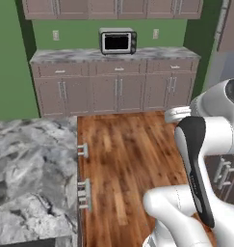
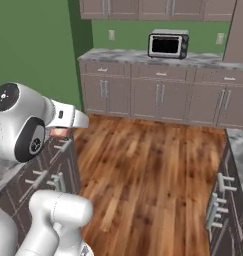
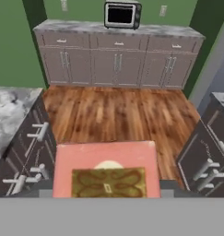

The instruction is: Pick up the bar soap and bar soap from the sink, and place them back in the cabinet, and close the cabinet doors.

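A bar soap (image 3: 106,159) with a reddish-pink face and a tan patterned label sits close in the hand view. My gripper (image 3: 109,190) is shut on it, with grey fingertips (image 3: 171,186) showing at its two lower corners. In the right base view a sliver of the same bar soap (image 2: 58,132) peeks out under my white hand, above the dark drawer fronts at the left. The bar is held in the air over the wooden floor. The second bar soap and the sink are out of view; an open door of the cabinet shows at the top right edge of the left base view.
A far counter (image 1: 113,55) of grey marble carries a toaster oven (image 1: 118,41) over mauve-brown low cupboards, with closed wall cupboards (image 1: 113,7) above. Marble counters with handled drawer fronts (image 1: 84,188) flank the wooden floor (image 1: 128,159) on both sides.
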You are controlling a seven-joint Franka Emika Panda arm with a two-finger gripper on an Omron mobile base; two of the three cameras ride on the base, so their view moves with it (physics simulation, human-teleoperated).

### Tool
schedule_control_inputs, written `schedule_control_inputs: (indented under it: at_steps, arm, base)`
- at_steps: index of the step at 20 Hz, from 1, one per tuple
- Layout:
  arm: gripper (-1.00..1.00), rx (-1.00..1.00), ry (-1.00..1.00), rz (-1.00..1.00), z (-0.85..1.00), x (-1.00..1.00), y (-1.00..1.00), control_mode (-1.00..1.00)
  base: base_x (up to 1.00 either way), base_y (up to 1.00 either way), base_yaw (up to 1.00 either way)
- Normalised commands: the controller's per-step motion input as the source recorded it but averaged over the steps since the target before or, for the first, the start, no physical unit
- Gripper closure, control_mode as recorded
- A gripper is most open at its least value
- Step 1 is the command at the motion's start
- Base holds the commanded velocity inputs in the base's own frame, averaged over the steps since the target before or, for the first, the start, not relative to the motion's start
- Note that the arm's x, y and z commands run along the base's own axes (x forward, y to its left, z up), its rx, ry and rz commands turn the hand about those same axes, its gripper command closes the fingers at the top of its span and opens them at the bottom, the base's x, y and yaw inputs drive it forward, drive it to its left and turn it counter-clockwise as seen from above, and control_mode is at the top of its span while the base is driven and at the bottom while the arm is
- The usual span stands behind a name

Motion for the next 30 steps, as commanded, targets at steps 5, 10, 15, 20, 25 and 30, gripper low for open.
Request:
schedule_control_inputs:
  at_steps: [5,10,15,20,25,30]
  arm:
    - [1.0,0.0,0.0,0.0,0.0,0.0,0.0,1.0]
    - [1.0,0.0,0.0,0.0,0.0,0.0,0.0,1.0]
    - [1.0,0.0,0.0,0.0,0.0,0.0,0.0,1.0]
    - [1.0,0.0,0.0,0.0,0.0,0.0,0.0,1.0]
    - [1.0,0.0,0.0,0.0,0.0,0.0,0.0,1.0]
    - [1.0,0.0,0.0,0.0,0.0,0.0,0.0,1.0]
  base:
    - [0.98,0.0,-0.13]
    - [0.96,-0.03,-0.22]
    - [0.76,-0.05,-0.36]
    - [0.36,0.0,-0.72]
    - [0.2,0.02,-0.79]
    - [0.38,0.23,-0.77]
